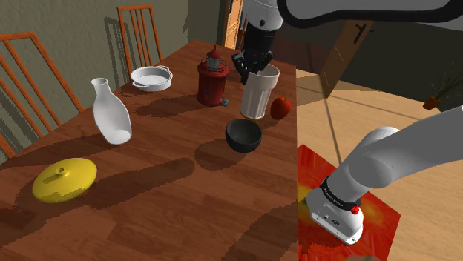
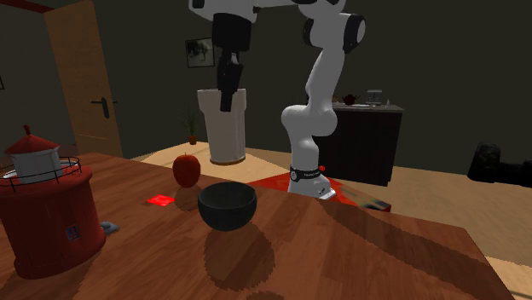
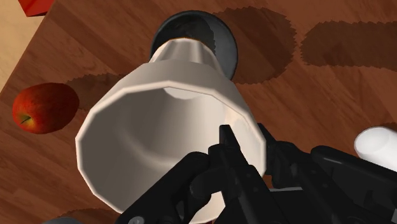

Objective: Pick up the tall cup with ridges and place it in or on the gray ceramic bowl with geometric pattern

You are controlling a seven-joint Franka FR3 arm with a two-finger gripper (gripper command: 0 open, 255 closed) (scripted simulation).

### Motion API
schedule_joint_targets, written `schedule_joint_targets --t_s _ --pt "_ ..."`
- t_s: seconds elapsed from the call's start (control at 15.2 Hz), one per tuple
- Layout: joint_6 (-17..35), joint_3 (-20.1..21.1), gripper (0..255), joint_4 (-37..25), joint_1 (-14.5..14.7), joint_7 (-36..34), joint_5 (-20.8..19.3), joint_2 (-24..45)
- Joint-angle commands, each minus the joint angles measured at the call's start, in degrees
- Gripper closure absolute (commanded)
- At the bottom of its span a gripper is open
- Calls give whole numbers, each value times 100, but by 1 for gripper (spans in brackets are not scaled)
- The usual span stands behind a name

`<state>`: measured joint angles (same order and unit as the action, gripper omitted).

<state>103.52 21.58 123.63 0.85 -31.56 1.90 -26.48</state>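
A tall white cup with ridged sides [image 1: 260, 93] [image 2: 223, 124] hangs upright a little above the wooden table, near its edge. My black gripper [image 1: 254, 63] [image 2: 228, 89] [image 3: 245, 149] is shut on the cup's rim, one finger inside and one outside the wall. The dark bowl [image 1: 243, 136] [image 2: 227, 206] stands on the table just beside the cup, toward the shoulder view's bottom. In the wrist view the cup [image 3: 165, 127] is seen from above, and its base covers part of the bowl [image 3: 226, 44].
A red apple [image 1: 280, 108] [image 2: 187, 169] [image 3: 44, 107] lies by the table edge next to the cup. A red lighthouse-shaped lantern [image 1: 213, 78] [image 2: 43, 213], a white pan [image 1: 151, 76], a white vase [image 1: 111, 113] and a yellow lid-like object [image 1: 64, 180] stand farther along the table. Chairs [image 1: 137, 33] line its far side.
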Motion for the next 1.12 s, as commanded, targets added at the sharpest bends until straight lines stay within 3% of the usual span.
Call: schedule_joint_targets --t_s 0.0,1.06 --pt "161 16 255 172 11 -17 11 -18" --pt "1350 161 255 1249 42 -151 32 103"
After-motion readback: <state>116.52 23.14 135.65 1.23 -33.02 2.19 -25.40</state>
